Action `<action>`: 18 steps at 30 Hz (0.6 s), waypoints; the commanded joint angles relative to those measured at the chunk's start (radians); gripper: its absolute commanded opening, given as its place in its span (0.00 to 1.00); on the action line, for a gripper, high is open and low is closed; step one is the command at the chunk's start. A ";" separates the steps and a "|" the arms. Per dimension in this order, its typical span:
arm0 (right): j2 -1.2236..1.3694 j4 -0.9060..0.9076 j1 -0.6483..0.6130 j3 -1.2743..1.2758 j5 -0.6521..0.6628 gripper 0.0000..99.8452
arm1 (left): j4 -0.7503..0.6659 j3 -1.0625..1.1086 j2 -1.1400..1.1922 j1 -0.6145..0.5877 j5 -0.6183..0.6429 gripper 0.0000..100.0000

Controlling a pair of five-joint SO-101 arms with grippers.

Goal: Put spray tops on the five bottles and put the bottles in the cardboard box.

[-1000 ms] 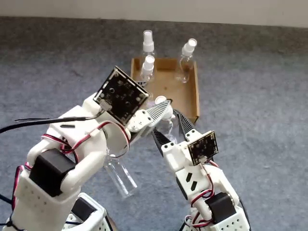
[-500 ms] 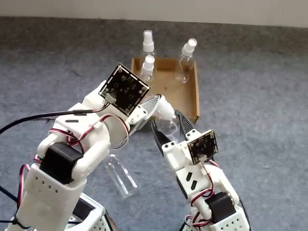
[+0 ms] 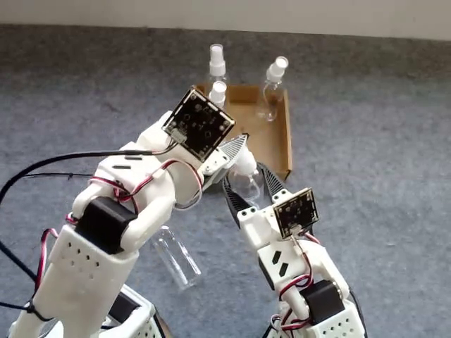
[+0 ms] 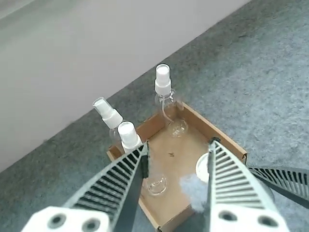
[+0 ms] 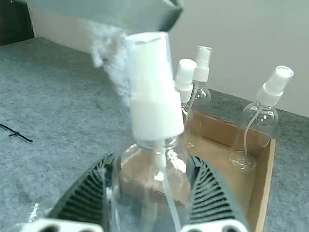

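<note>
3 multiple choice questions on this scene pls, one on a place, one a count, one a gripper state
1. Where is the bottle with no top? A) in the box B) lying on the carpet C) in the right gripper
2. How many bottles wear white spray tops? A) two B) five C) four
3. The right gripper is: A) shut on a bottle B) open and empty C) shut on a loose top

Answers: 1 B, it lies flat on the carpet. 2 C, three bottles stand at the box's far end and the held bottle has one too. 3 A, it clamps the held bottle's body.
</note>
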 commanded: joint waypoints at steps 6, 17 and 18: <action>-0.015 -0.025 0.008 -0.025 0.002 0.00 | 0.144 -0.182 -0.053 0.015 -0.017 0.20; -0.016 -0.031 0.028 -0.036 0.000 0.00 | 0.276 -0.251 -0.122 -0.191 -0.049 0.20; -0.016 -0.035 0.050 -0.036 0.000 0.00 | 0.276 -0.245 -0.122 -0.208 -0.049 0.20</action>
